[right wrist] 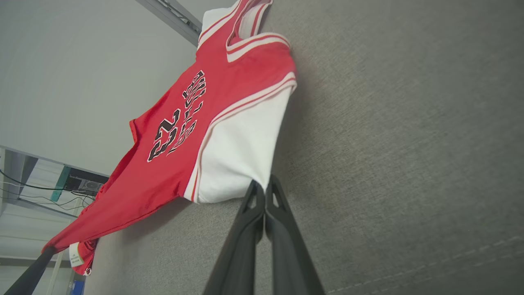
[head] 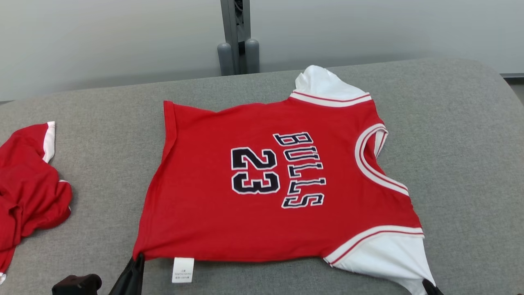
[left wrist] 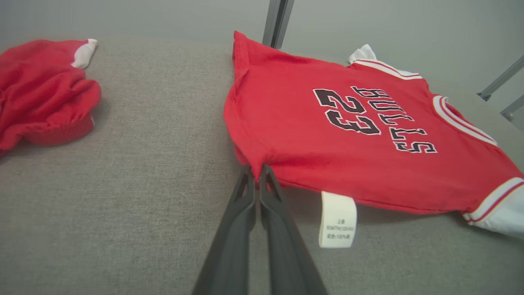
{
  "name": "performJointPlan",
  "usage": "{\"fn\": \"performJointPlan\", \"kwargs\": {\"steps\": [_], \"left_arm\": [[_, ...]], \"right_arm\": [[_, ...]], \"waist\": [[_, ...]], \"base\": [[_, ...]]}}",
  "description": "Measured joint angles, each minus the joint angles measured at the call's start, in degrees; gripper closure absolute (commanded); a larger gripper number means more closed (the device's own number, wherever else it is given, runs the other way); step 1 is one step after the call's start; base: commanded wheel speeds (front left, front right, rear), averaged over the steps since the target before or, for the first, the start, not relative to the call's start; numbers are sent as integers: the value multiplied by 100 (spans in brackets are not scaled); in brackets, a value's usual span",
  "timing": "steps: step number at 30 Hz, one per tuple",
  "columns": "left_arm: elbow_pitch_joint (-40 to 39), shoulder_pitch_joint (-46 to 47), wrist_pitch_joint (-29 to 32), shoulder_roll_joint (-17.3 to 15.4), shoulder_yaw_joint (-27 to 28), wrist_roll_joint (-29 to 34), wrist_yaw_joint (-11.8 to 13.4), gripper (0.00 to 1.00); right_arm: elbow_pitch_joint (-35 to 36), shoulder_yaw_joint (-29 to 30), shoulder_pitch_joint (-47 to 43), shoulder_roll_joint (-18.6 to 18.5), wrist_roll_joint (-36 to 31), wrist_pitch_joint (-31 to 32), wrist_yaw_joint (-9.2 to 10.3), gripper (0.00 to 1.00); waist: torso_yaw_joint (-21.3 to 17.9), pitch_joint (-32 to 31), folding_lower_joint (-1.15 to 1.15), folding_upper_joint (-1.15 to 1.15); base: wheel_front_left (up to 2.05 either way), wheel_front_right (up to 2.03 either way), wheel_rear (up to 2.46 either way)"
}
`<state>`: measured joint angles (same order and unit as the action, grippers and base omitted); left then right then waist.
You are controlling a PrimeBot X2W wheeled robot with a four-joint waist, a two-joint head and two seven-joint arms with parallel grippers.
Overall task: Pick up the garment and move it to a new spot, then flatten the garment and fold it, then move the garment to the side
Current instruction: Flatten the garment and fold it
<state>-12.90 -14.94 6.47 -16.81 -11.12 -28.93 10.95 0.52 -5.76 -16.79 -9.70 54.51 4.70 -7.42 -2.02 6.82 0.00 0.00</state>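
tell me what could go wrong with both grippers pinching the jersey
The left gripper pinches only the hem corner of the jersey; it could slip out when pulled.
The right gripper holds just the white sleeve tip, so uneven tension may bunch the cloth.
The crumpled red garment lies to the left; dragging that way might snag it.

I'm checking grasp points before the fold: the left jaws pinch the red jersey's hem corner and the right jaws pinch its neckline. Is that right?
Not quite. The right jaws pinch the white sleeve of the jersey, not its neckline; the right wrist view shows them shut on the sleeve's edge. The left jaws do pinch the hem corner.
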Motion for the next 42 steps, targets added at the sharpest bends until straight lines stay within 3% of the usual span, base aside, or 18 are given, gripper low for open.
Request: {"fn": "performJointPlan", "kwargs": {"steps": [7, 15, 24, 29, 42], "left_arm": [[-614, -486, 581, -96, -41, -20, 312, 100], [-853, -467, 798, -202, -73, -26, 363, 100], [-861, 335, 1073, -480, -112, -35, 48, 100], [-680, 848, 1154, -548, -65, -175, -133, 100], [219, 1883, 1158, -565, -8, -464, -494, 100]], "right_arm": [[424, 845, -379, 438, -447, 800, 0, 100], [749, 1121, -364, 658, -516, 1296, 0, 100], [605, 1050, 523, 697, 1102, 889, 0, 100], [292, 892, 1335, 697, 1573, 677, 0, 100], [-1255, 893, 3610, 702, 1244, 634, 0, 100]], "waist": [[57, -156, 0, 0], [56, -154, 0, 0], [22, 164, 0, 0], [0, 446, 0, 0], [-28, 1406, 0, 0]], "base": [[0, 0, 0], [0, 0, 0], [0, 0, 0], [0, 0, 0], [0, 0, 0]]}}
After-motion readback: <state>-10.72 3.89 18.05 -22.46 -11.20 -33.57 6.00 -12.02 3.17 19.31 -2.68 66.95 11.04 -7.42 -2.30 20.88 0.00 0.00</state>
